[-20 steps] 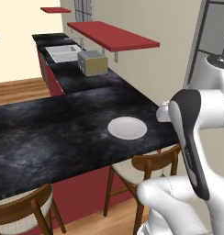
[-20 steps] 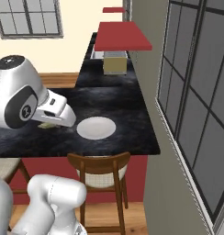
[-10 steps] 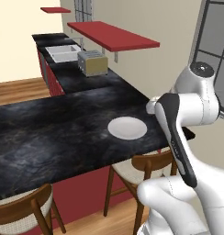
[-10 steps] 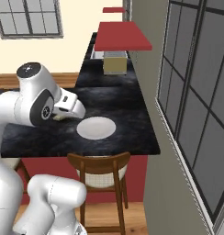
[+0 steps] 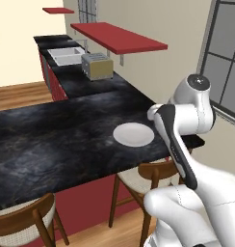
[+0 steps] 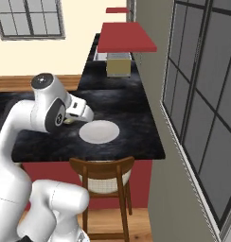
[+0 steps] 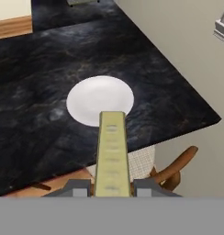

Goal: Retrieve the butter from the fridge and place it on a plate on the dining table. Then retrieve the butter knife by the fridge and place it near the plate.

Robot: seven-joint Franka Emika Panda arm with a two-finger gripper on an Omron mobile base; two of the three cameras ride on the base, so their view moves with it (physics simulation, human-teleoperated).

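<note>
A pale yellow-olive stick of butter (image 7: 112, 153) is clamped between my two dark fingertips (image 7: 148, 187), so my gripper (image 7: 112, 187) is shut on it. The stick's far end points at a round white plate (image 7: 100, 100) lying on the black marble dining table (image 7: 36, 69). In the right base view my hand hangs just left of the plate (image 6: 99, 131), with a bit of the butter (image 6: 68, 121) showing under it. In the left base view my forearm stands right of the plate (image 5: 133, 134), near the table's (image 5: 52, 140) right end.
A toaster (image 5: 96, 66) and a sink (image 5: 64, 55) sit on the counter beyond the table, under a red shelf (image 5: 117, 37). Wooden chairs (image 5: 153, 176) (image 6: 102, 172) stand at the near edge. A windowed wall (image 6: 198, 94) runs along the right.
My arm has swung toward the plate, bringing the hand closer to it above the table. The butter stays clamped in the gripper. Plate and table have not moved.
</note>
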